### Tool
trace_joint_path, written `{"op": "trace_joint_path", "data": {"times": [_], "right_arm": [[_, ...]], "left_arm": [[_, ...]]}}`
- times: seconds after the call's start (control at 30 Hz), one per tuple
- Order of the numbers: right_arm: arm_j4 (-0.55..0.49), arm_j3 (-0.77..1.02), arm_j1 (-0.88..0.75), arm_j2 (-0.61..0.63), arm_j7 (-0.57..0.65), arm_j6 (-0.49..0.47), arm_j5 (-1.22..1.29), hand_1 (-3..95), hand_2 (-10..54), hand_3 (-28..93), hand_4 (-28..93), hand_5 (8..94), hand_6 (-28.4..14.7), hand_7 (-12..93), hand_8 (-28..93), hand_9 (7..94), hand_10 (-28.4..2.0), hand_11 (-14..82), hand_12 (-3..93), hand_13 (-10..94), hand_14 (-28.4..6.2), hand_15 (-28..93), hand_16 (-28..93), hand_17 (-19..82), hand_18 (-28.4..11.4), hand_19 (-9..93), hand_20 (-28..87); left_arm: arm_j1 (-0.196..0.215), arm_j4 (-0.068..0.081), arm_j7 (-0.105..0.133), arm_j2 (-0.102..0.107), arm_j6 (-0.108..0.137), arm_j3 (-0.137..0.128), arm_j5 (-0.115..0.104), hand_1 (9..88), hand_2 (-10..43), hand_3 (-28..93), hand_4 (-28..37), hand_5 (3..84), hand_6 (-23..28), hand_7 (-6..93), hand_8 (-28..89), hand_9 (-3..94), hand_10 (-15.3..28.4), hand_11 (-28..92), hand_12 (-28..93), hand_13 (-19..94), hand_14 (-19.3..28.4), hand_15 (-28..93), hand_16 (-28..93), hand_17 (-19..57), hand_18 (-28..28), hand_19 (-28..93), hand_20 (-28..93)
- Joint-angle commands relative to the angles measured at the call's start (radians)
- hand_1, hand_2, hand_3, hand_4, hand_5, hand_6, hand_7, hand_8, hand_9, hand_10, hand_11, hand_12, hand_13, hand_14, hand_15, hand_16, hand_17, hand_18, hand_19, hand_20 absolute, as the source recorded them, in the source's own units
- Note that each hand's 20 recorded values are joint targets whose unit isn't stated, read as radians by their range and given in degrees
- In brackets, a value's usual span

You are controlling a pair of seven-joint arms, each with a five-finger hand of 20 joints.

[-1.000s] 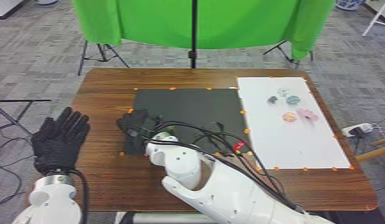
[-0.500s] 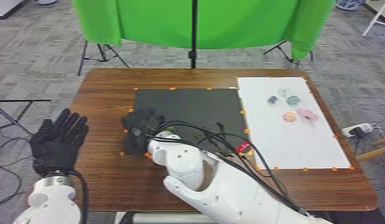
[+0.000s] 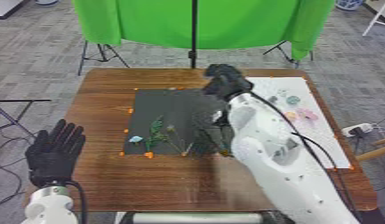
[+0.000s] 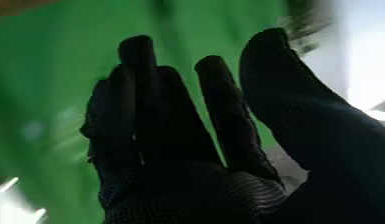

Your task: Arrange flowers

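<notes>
Dark mat, leafy stem between open left hand and open right hand

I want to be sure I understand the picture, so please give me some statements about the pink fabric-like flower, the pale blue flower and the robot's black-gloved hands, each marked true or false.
1. The pink flower lies on the white rectangular sheet. True.
2. The pale blue flower lies at the far right corner of the dark mat. False: it is at the near left corner.
3. The right hand grips a green stem. False: its fingers are straight, gripping nothing.
4. The left hand's fingers are straight. True.
</notes>
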Motion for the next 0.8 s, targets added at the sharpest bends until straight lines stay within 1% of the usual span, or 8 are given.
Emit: {"op": "trace_joint_path", "data": {"times": [0.03, 0.1, 0.23, 0.4, 0.47, 0.67, 0.73, 0.8], "right_arm": [[0.007, 0.239, -0.212, 0.251, 0.032, 0.051, -0.013, 42.9, -9.5, 88, -28, 49.9, -7.1, 12, -11, 43.1, -21.4, 12.3, 14.5, 39, -18.2, 50, 11, 27, -25.1, 86, 35], [0.01, 0.274, -0.267, 0.263, 0.023, 0.072, -0.009, 42.7, -9.5, 89, -28, 49.6, -6.7, 12, -11, 42.7, -20.9, 12.1, 14.4, 38, -18.1, 47, 11, 26, -24.9, 84, 35], [0.019, 0.309, -0.321, 0.263, 0.044, 0.029, -0.006, 42.0, -9.5, 90, -28, 49.4, -6.1, 13, -12, 42.3, -20.2, 11.8, 14.3, 36, -18.5, 43, 11, 24, -24.5, 83, 34], [0.061, 0.309, -0.319, 0.248, 0.046, 0.016, -0.01, 42.6, -9.5, 90, -28, 49.4, -5.8, 13, -12, 42.1, -19.8, 11.7, 14.3, 36, -18.2, 42, 11, 24, -24.5, 83, 34], [0.078, 0.307, -0.312, 0.243, 0.051, 0.02, -0.011, 43.4, -9.5, 90, -28, 49.2, -5.6, 13, -12, 42.1, -19.5, 11.6, 14.3, 36, -17.9, 41, 12, 25, -24.5, 83, 34], [0.155, 0.272, -0.273, 0.233, 0.058, 0.039, -0.051, 46.1, -9.5, 91, -28, 49.5, -4.6, 14, -13, 42.2, -18.5, 11.5, 13.8, 37, -16.9, 40, 12, 26, -24.2, 83, 34], [0.192, 0.25, -0.256, 0.231, 0.08, 0.075, -0.055, 47.0, -9.5, 91, -28, 50.8, -4.4, 15, -13, 43.6, -17.9, 12.5, 14.1, 39, -16.2, 40, 12, 27, -24.0, 83, 34], [0.228, 0.237, -0.252, 0.229, 0.072, 0.12, -0.08, 49.6, -9.5, 89, -28, 55.9, -3.9, 18, -14, 51.1, -17.6, 17.9, 15.6, 46, -14.3, 43, 13, 30, -23.2, 86, 34]], "left_arm": [[0.028, 0.002, -0.001, -0.012, -0.004, -0.006, -0.026, 26.6, 10.6, 81, -28.3, 48.8, 11.4, 10.0, -9, 40.6, 16.3, 21, 9, 31, 16.8, 33, -7, -5.5, 14.6, 35, 12], [0.022, 0.005, -0.003, -0.016, 0.013, -0.004, -0.027, 26.6, 10.7, 81, -28.3, 48.9, 11.5, 10.0, -9, 40.7, 16.3, 21, 9, 31, 16.8, 33, -7, -5.5, 14.6, 35, 12], [0.021, 0.007, -0.005, -0.017, 0.004, -0.001, -0.02, 26.7, 10.7, 81, -28.3, 48.9, 11.5, 10.0, -9, 40.6, 16.3, 21, 9, 31, 16.8, 33, -7, -5.5, 14.6, 35, 12], [0.023, 0.004, 0.003, -0.018, -0.003, 0.0, -0.027, 26.6, 10.7, 81, -28.3, 49.0, 11.5, 10.0, -9, 40.4, 16.2, 21, 9, 31, 16.7, 34, -7, -5.5, 14.6, 36, 12], [0.02, 0.006, -0.003, -0.02, 0.001, 0.001, -0.021, 26.7, 10.7, 81, -28.3, 49.0, 11.5, 10.0, -9, 40.4, 16.2, 21, 9, 31, 16.8, 34, -7, -5.5, 14.6, 36, 12], [0.028, 0.003, 0.01, -0.023, 0.019, -0.006, -0.034, 26.7, 10.7, 81, -28.3, 48.3, 11.5, 10.1, -9, 37.3, 15.7, 21, 9, 30, 16.5, 34, -7, -5.6, 14.6, 36, 12], [0.031, 0.001, 0.01, -0.025, 0.018, -0.008, -0.038, 26.7, 10.6, 81, -28.3, 48.1, 11.5, 10.1, -9, 36.5, 15.5, 21, 9, 30, 16.4, 33, -7, -5.6, 14.6, 36, 12], [0.03, 0.001, 0.008, -0.025, 0.015, -0.005, -0.04, 26.8, 10.6, 81, -28.3, 48.0, 11.5, 10.1, -9, 36.2, 15.4, 21, 9, 30, 16.3, 34, -7, -5.7, 14.5, 36, 12]]}}
